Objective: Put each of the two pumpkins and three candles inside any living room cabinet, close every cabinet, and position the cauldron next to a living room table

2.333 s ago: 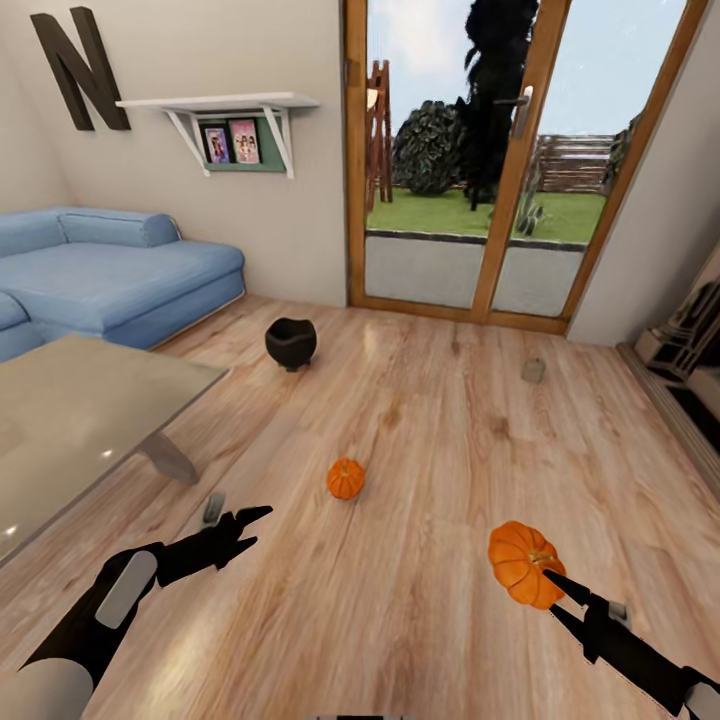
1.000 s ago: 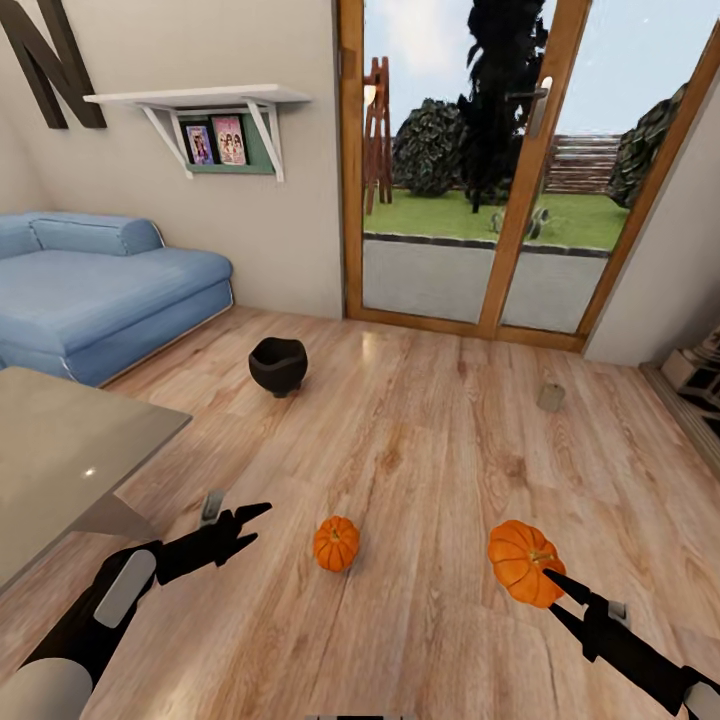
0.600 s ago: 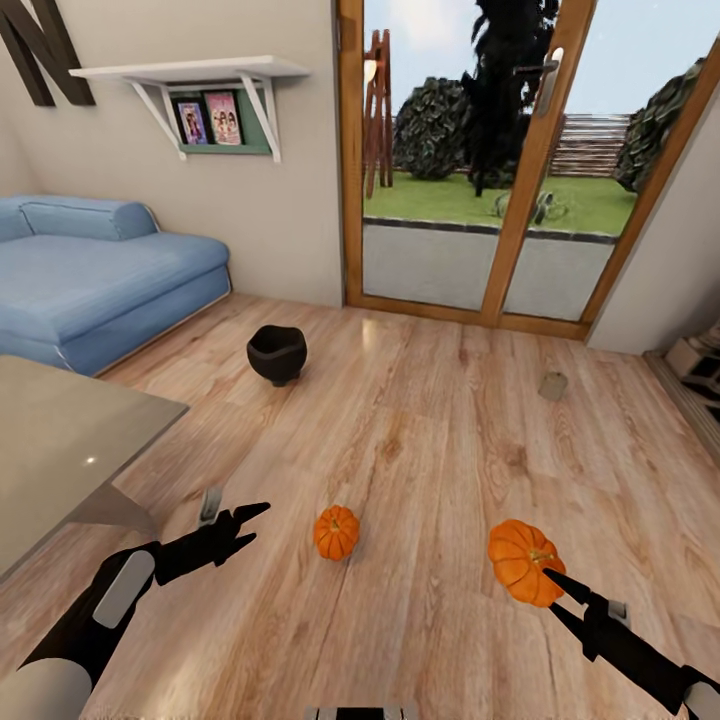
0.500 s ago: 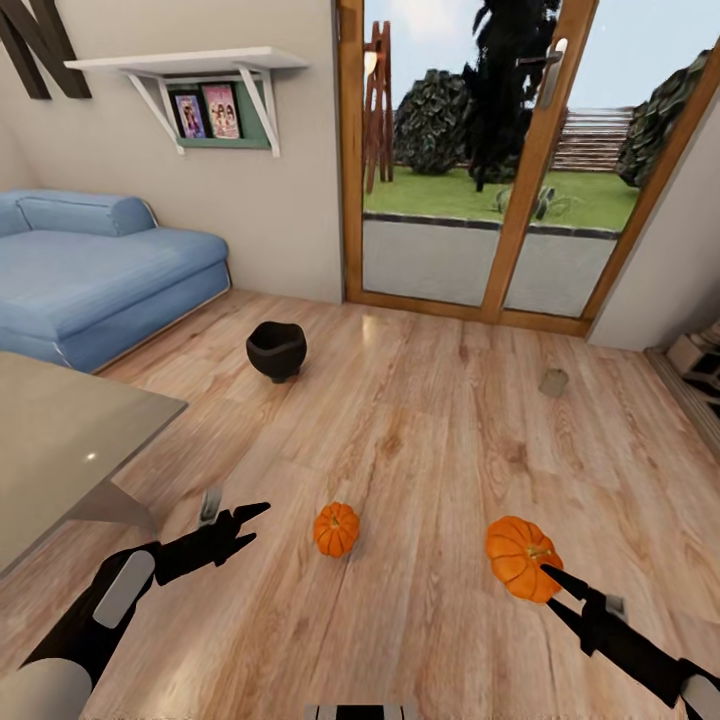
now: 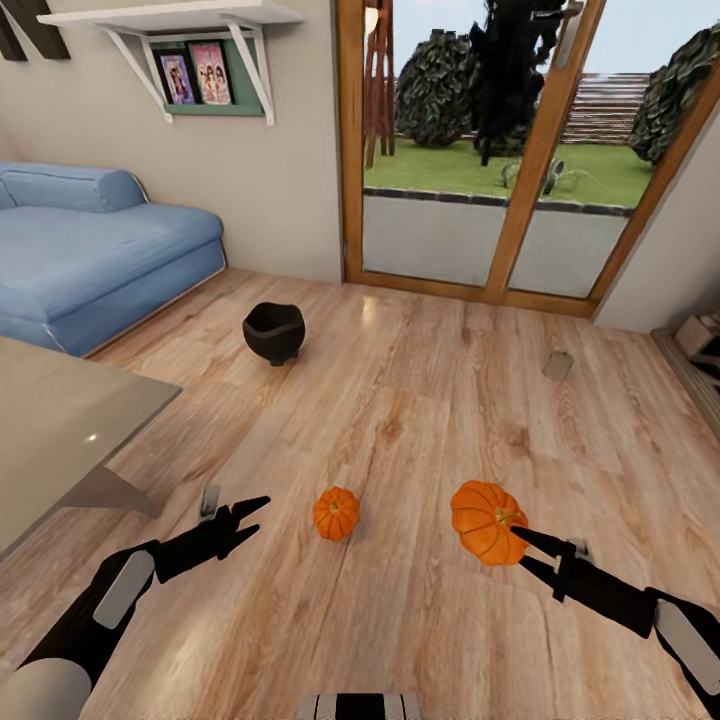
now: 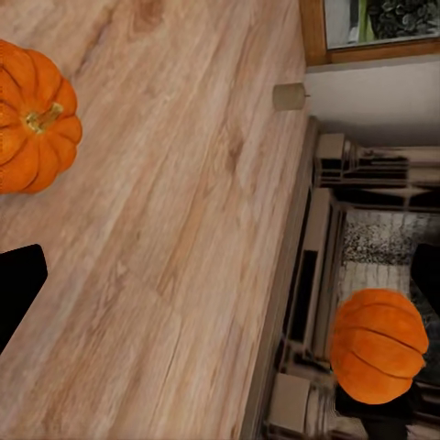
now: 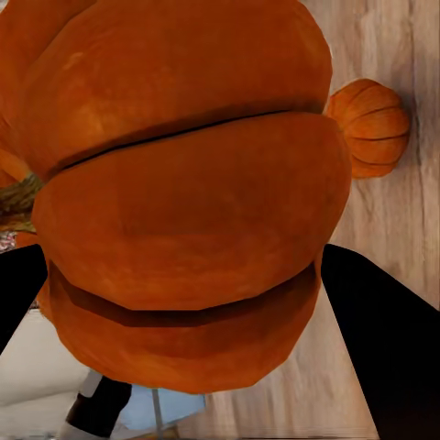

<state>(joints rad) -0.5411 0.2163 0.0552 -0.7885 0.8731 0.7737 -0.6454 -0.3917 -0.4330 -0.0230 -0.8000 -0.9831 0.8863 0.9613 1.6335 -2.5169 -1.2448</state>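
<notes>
Head view: right gripper (image 5: pixel 518 540) clamped on larger pumpkin (image 5: pixel 484 522)
Smaller pumpkin (image 5: pixel 336 513): on floor, between both grippers
Left gripper (image 5: pixel 243 513): fingers apart, empty

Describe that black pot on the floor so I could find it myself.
Start at the glass garden door and the blue sofa to its left. On the wooden floor between them stands the cauldron, alone, beyond the grey table. It is squat, black and round-bellied with an open flared rim, far darker than the orange pumpkins nearby.

Count: pumpkins 2, larger one (image 5: pixel 487 521), smaller one (image 5: pixel 336 513); candle 1; cauldron (image 5: pixel 273 332) 1.
</notes>
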